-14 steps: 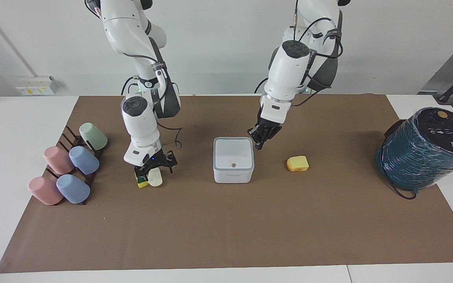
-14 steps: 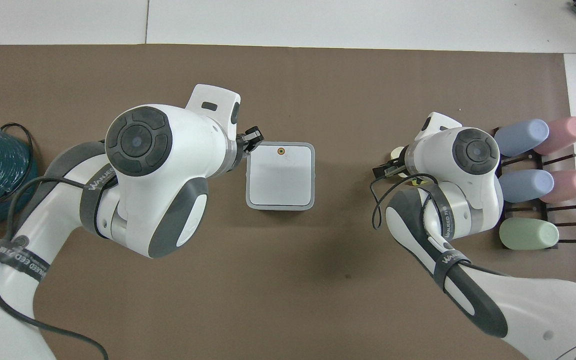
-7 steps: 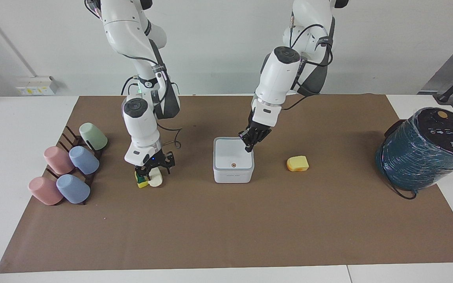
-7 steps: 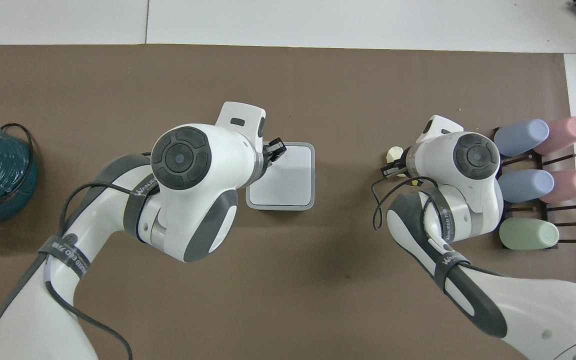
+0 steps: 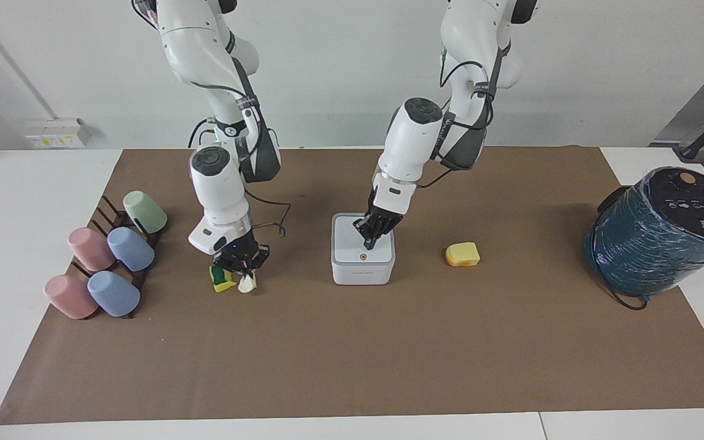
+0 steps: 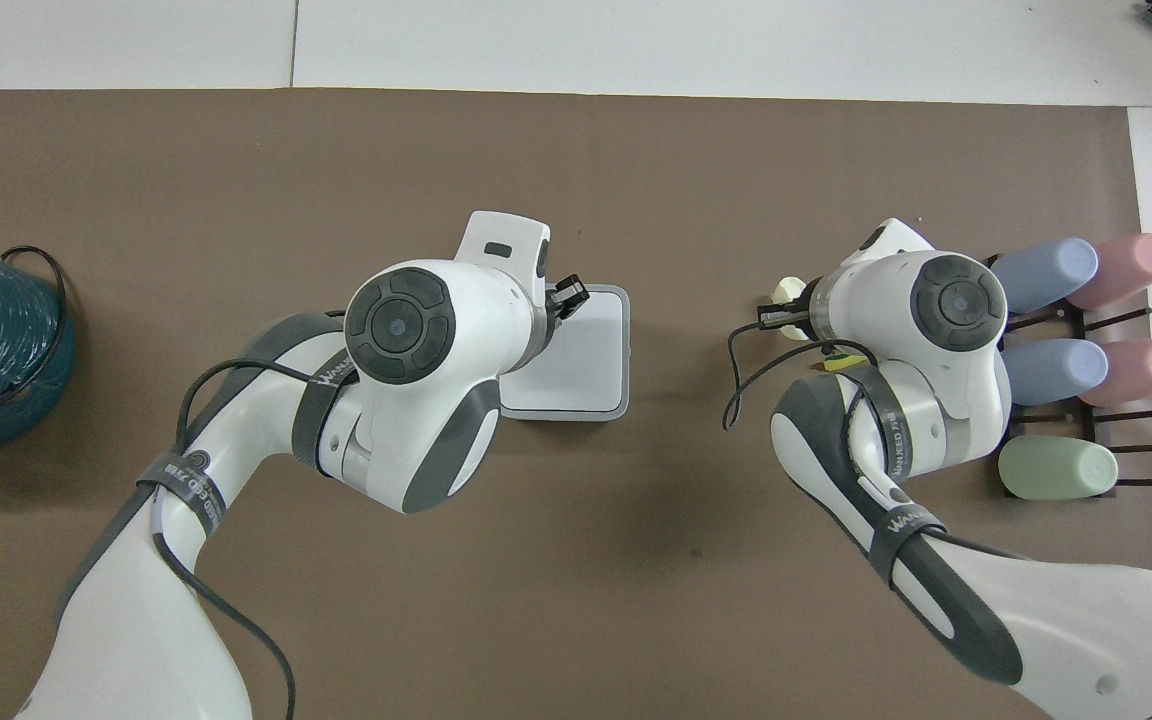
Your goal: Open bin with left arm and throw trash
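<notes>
The white bin stands mid-table with its grey-rimmed lid down; it also shows in the overhead view. My left gripper is shut, its tips pointing down onto the lid just above the orange dot. My right gripper, with its blue light, is shut on the cream-white lump, low over the mat. The yellow-and-green sponge lies beside the lump. The yellow-orange foam chunk lies on the mat beside the bin, toward the left arm's end.
A rack of pastel cups lies at the right arm's end of the table. A big dark-teal wrapped cylinder with a black cable stands at the left arm's end. The brown mat covers the table.
My left gripper moved from beside the bin to over its lid and came down near the orange dot. My right gripper closed on the cream-white lump, which now looks squeezed narrow.
</notes>
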`<state>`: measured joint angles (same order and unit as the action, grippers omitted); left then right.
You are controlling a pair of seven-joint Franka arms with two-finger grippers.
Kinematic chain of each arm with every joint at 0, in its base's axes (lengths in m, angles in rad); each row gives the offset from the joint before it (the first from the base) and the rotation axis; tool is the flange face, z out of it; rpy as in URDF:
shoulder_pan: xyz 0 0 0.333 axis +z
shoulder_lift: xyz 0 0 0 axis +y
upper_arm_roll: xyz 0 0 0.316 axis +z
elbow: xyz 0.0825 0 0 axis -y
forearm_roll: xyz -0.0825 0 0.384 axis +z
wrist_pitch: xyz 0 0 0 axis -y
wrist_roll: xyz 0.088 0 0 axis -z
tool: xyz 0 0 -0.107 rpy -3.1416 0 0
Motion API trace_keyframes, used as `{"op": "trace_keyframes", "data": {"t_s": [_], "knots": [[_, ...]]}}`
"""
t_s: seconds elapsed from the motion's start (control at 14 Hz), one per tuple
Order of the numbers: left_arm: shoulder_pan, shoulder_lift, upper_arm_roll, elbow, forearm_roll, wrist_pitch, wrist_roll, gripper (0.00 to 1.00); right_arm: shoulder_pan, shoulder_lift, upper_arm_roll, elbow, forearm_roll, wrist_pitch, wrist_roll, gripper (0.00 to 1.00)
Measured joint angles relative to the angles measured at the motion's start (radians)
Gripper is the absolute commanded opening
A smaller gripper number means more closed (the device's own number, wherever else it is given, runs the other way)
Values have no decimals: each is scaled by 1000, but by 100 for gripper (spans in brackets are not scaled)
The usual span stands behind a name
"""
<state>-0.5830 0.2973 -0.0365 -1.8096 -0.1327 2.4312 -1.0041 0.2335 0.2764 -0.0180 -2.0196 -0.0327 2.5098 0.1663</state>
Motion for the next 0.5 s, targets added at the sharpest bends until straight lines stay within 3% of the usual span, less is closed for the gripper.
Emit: {"op": "trace_keyframes", "data": {"t_s": [0.28, 0.5], "knots": [[-1, 3, 1, 0, 0, 7, -3, 0, 1, -39, 29, 72, 43, -54, 165, 0], [-1, 4, 3, 29, 0, -49, -3, 0, 0, -96, 35, 143, 145, -184, 192, 0]]}}
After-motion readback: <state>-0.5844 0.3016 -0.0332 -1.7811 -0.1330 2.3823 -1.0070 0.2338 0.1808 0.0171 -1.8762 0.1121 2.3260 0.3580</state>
